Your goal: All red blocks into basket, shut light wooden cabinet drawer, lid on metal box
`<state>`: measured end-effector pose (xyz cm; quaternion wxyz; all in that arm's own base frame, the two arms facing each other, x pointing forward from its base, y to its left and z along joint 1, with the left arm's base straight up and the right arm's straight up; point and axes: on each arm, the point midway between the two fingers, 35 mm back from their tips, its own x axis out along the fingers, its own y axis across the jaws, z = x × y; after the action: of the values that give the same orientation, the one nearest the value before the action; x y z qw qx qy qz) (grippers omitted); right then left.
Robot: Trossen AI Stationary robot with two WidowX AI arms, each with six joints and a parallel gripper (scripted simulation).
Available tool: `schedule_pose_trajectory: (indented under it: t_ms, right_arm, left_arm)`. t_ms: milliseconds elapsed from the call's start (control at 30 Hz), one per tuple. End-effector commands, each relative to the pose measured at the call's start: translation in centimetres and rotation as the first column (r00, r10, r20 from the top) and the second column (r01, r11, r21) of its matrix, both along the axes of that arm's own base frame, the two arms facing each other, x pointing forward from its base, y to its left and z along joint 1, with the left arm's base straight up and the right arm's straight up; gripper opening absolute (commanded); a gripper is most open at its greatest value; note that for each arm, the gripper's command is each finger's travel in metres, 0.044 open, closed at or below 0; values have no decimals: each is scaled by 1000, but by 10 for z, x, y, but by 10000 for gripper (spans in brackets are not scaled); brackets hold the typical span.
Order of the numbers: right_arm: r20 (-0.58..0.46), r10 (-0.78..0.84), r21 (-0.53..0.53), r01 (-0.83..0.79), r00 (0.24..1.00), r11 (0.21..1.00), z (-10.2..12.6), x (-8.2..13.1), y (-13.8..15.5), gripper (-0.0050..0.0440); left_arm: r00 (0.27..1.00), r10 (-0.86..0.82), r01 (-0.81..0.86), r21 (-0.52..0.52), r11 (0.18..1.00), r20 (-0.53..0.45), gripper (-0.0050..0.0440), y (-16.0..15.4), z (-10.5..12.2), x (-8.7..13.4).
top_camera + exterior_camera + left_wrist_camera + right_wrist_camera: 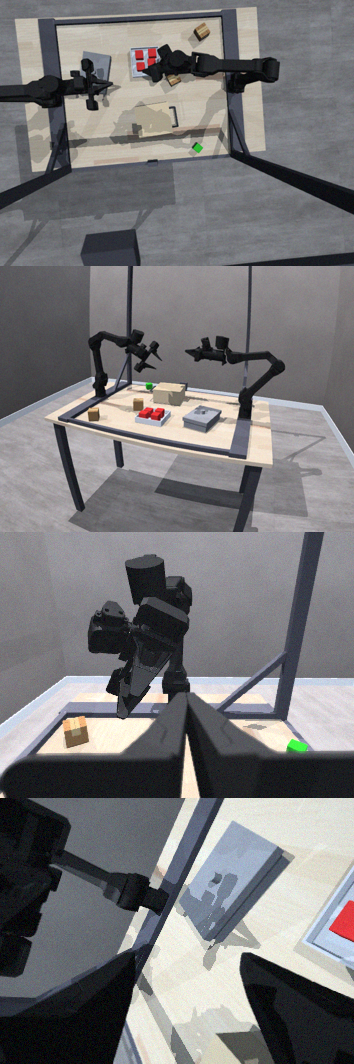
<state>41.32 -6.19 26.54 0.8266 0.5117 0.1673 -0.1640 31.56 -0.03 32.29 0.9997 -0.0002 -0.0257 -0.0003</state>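
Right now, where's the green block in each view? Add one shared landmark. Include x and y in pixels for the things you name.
Top: green block [197, 147] [149, 386] [297, 746] right of centre, below the cabinet handle [177, 116].
Exterior: left of centre, at the table's far side.
Left wrist: lower right, near the edge.
Right wrist: not in it.
Landmark: the dark table frame [231, 85] [148, 438] [115, 708] [187, 858], in all four.

A robotics lab, it seems; two black jointed arms flank a pale wooden bench with grey plank flooring below.
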Motion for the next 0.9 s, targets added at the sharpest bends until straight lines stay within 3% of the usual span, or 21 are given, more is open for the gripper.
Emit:
schedule_pose_trajectory:
  t_ms: [0,233,400,667,800,867]
  right_arm:
    - [112,109,-188,-87,988,978,29,-16,16,247]
    - [166,232,-435,-140,959,890,44,-38,31,247]
    - [174,253,-470,-146,952,870,47,-42,34,247]
    - [189,373,-735,-121,909,667,58,-72,51,247]
    - [190,409,-828,-79,892,556,62,-86,56,247]
    - [190,409,-828,-79,892,556,62,-86,56,247]
  left_arm:
    - [999,0,0,6,1000,35,-50,1,15,-2]
    - [999,0,-1,6,1000,33,-50,1,15,-2]
    - [999,0,-1,6,1000,36,-50,1,16,-2]
    - [999,2,-2,6,1000,34,-50,1,15,-1]
    - [999,2,-2,6,1000,33,-50,2,15,-2]
    - [999,2,-2,6,1000,33,-50,2,15,-2]
